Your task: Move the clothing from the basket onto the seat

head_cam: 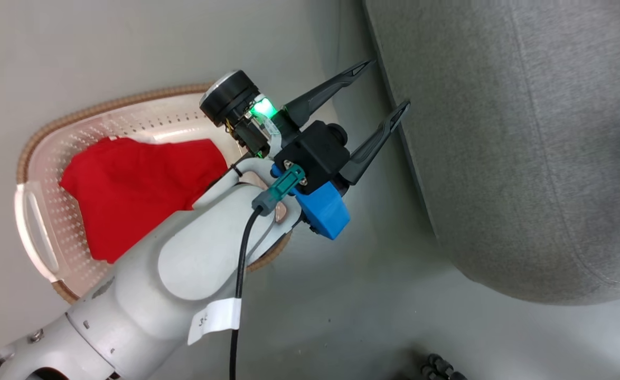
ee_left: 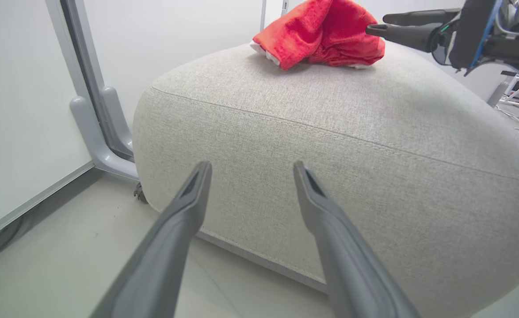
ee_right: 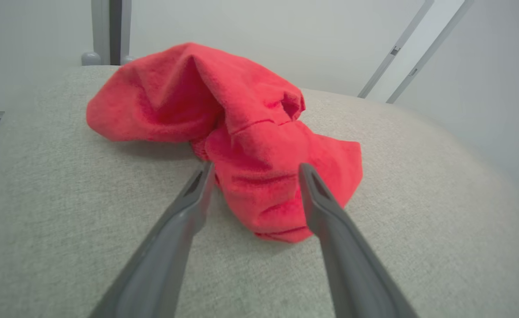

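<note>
**Inspection: one garment placed, one outstanding; snag and collision hazards noted**

The garment on the seat (ee_right: 242, 115) is found bunched on the top of the seat (ee_right: 65, 198), towards its far edge as seen from the right wrist. The right gripper (ee_right: 256, 165) is observed with its fingers released and spread. The nearest fold lies between them, and no clamping on the cloth is seen. In the left wrist view the same garment (ee_left: 326, 35) is seen by the seat's (ee_left: 330, 154) upper rounded edge, with the right gripper (ee_left: 376, 24) at its side.

The garment in the basket (head_cam: 135, 184) is spread over the bottom of the basket (head_cam: 157, 119), partly hidden by the left forearm. The left gripper (head_cam: 389, 83) is held empty, fingers released, close to the side edge of the seat (head_cam: 500, 158) and above the floor (head_cam: 341, 295).

Hazards judged:
- A fold could be caught by a right finger on withdrawal, and the garment dragged over the rounded edge.
- The side of the seat could be struck by the left fingertips if the arm is swung without first being drawn clear.
- The basket looks light. It could be lifted or tipped if its perforated wall is pinched along with the cloth, or if trailing fabric hooks on the rim.
- The basket's side nearest the seat is masked by the arm in the head view, so a grasp there would be poorly checked.
</note>
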Robot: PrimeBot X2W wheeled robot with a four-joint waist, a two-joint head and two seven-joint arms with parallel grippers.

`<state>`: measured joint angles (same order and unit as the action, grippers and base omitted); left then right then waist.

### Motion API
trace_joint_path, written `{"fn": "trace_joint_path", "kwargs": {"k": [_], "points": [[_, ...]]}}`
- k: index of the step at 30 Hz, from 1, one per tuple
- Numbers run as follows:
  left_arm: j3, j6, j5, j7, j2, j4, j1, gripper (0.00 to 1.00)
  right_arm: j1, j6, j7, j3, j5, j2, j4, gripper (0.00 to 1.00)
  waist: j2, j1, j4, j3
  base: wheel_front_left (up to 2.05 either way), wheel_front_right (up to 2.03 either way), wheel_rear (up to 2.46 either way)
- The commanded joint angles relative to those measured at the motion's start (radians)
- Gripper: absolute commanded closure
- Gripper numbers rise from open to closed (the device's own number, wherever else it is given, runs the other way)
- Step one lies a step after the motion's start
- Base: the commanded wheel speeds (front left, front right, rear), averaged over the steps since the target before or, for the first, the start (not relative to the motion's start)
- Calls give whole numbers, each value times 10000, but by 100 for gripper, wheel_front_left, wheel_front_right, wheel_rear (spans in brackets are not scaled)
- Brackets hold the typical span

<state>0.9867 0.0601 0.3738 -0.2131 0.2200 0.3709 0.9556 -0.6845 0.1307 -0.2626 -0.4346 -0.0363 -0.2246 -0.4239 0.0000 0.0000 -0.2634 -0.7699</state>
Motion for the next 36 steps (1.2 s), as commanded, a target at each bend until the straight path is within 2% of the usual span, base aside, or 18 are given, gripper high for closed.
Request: {"fn": "trace_joint_path", "kwargs": {"k": [1,10,15,23,28,36], "points": [[-88,-89,128,-180,-45,155,-217,0,467,1,-35,206,-86,121,363,0,0,0,50,736,0,0,0],[-892,-452,632,-519,-216,495,-1094,0,1604,1,-35,1523,141,339,1682,0,0,0,558,2427,0,0,0],[-1869,-628,538,-528,-146,-6,-1902,0,1975,1,-35,2753,182,365,2146,0,0,0,1047,3368,0,0,0],[-3611,-670,146,-533,-208,-417,-3476,0,2083,1,-35,4586,474,320,2112,0,0,0,1854,4547,0,0,0],[-4850,-605,-188,-532,-376,-556,-4324,0,2330,1,-35,5005,659,482,2029,0,0,0,2316,5120,0,0,0],[-6722,-273,-851,-533,-763,-902,-5789,0,3315,1,-35,4907,823,979,1955,0,0,0,2730,5961,0,0,0]]}}
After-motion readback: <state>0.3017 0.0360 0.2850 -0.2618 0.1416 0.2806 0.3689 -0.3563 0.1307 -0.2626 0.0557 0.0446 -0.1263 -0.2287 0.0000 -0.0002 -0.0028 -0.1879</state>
